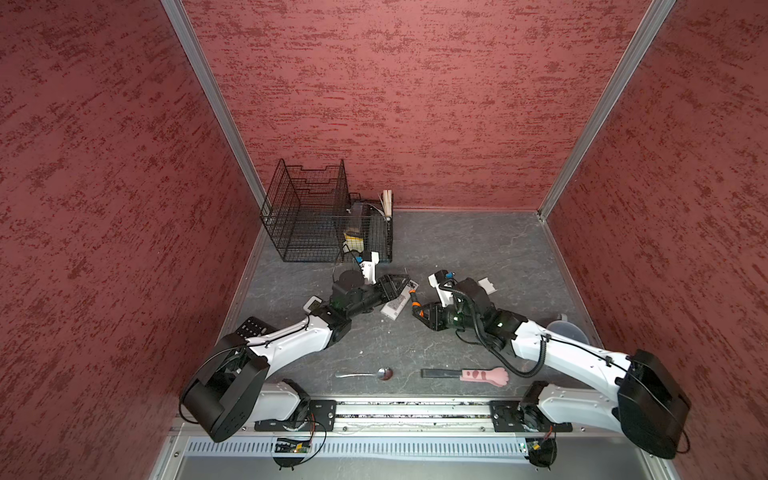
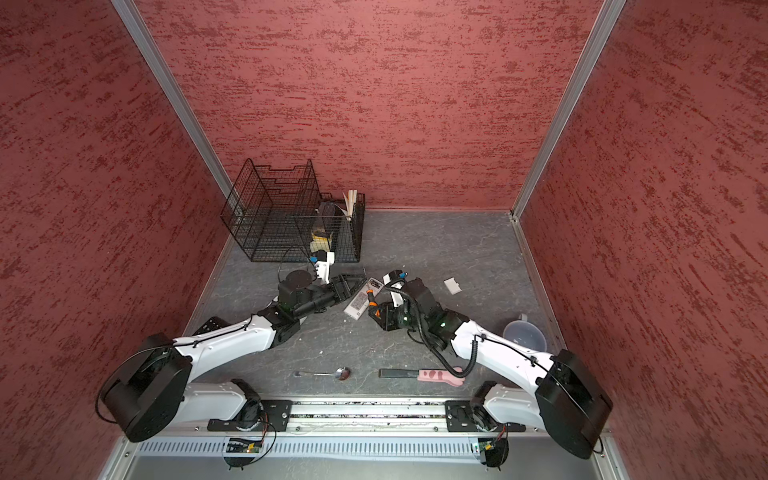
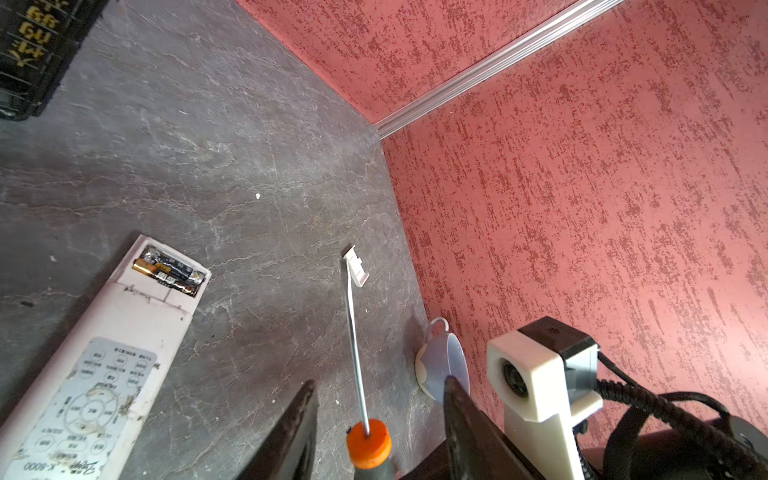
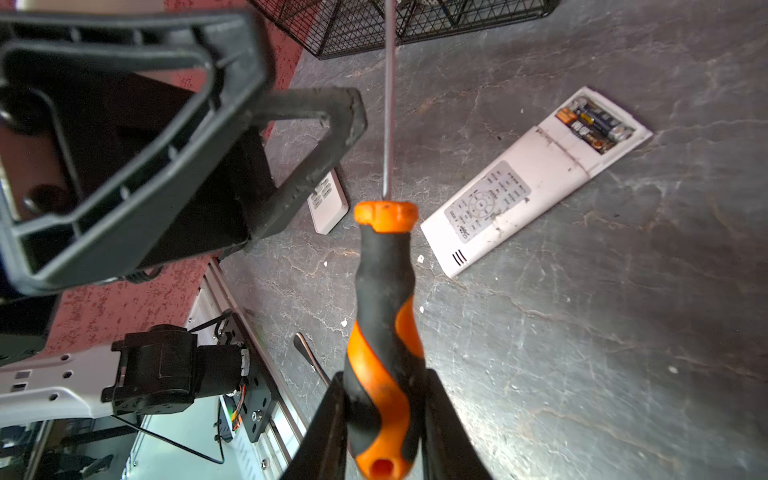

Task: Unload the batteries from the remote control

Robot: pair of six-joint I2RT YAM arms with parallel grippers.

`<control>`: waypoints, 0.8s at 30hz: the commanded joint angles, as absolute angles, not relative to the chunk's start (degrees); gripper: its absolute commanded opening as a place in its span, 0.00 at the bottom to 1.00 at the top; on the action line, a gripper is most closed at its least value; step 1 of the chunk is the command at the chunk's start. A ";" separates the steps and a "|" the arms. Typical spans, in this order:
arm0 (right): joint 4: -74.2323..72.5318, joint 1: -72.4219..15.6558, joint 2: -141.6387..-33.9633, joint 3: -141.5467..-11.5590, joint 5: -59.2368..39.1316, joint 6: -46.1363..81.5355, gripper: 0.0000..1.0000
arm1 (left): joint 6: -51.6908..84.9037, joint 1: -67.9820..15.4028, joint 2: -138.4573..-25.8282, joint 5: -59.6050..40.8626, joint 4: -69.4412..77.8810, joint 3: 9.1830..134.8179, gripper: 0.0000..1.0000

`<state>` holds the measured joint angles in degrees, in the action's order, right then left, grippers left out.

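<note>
Orange-and-black screwdriver point(image 4: 386, 316) clenched in right gripper point(image 4: 384, 415), presumably for prying. Batteries point(image 4: 594, 124) seated in uncovered bay of white remote point(image 1: 392, 308), frame centre in both top views. Left gripper point(image 3: 378, 395) released, empty, likely for steadying.

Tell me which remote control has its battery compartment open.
The long white remote mid-table: batteries show at its uncovered end. The small white remote shows a screen and buttons, the black remote only buttons.

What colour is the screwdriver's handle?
The screwdriver handle is black with orange swirls and an orange collar, clearest in the right wrist view.
</note>
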<state>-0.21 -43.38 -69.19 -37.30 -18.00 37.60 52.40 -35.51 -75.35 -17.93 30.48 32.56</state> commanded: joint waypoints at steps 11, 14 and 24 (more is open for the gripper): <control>-6.49 -41.31 -69.12 -38.04 -22.46 39.73 0.12 | 50.90 -36.27 -76.09 -18.66 32.81 31.86 0.40; -6.83 -41.23 -69.35 -38.14 -22.85 39.88 0.12 | 51.20 -36.41 -77.04 -19.17 33.94 32.21 0.40; -7.23 -41.04 -70.13 -38.40 -23.19 39.87 0.12 | 52.63 -37.61 -80.18 -20.48 37.48 32.75 0.38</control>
<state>-4.56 -41.41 -69.69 -37.32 -22.37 39.29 52.25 -37.15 -79.24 -19.49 34.94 31.92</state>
